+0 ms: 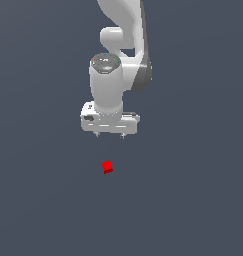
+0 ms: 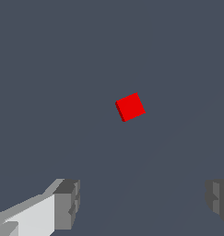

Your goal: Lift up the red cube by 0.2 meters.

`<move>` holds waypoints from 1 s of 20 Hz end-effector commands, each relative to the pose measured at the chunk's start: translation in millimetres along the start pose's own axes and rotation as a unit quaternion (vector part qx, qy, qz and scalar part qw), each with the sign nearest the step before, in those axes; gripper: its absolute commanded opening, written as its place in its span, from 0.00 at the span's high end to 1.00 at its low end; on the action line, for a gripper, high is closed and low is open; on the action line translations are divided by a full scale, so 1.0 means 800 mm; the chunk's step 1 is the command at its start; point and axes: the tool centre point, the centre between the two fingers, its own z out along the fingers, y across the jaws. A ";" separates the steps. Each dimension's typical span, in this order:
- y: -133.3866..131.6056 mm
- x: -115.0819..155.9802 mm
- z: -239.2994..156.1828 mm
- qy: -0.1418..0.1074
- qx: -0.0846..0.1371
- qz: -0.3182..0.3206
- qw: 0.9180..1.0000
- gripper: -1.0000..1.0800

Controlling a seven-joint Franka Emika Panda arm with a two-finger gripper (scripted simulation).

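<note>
While the gripper (image 1: 109, 135) hangs above the cube (image 1: 107, 167) with fingers (image 2: 67, 204) spread apart and empty, nothing is done yet — descent, grasp and lift all remain.

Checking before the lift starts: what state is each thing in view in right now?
red cube: lying on the dark grey surface, free and ungrasped, turned at an angle to the fingers in the wrist view.
gripper: open, holding nothing, fingers spread wide, apart from the cube.
</note>
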 end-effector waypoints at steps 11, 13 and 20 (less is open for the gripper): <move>0.005 0.011 0.030 -0.001 0.002 -0.028 1.000 0.04; 0.007 0.015 0.043 -0.001 0.003 -0.041 0.999 0.04; 0.015 0.039 0.105 -0.003 0.008 -0.101 0.995 0.04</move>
